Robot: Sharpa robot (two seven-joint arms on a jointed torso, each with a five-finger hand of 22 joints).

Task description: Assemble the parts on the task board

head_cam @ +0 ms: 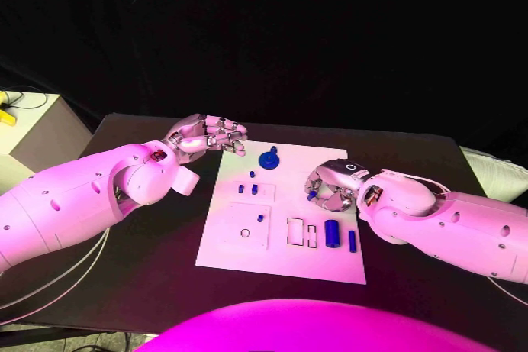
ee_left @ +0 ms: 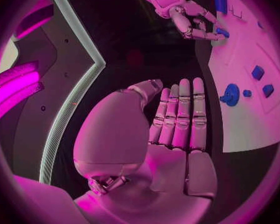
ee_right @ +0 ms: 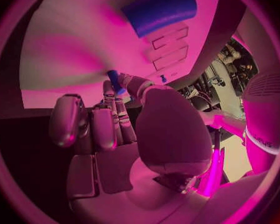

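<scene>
Nearest, a small blue peg (ee_right: 115,80) is pinched in the fingertips of the right hand (head_cam: 331,187) over the white task board (head_cam: 319,264) at frame centre. Farther, upper left, the left hand (head_cam: 207,135) is held empty, fingers straight and together.

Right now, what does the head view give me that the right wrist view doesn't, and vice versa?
Head view, not right wrist: the left hand, open and holding nothing, off the far left corner of the board, and the round blue part near it.
Right wrist, not head: the palm side of the right hand, with thumb and fingers pinching a small blue peg.
Both: the board, the right hand over it, and the blue cylinder beside the slots.
</scene>
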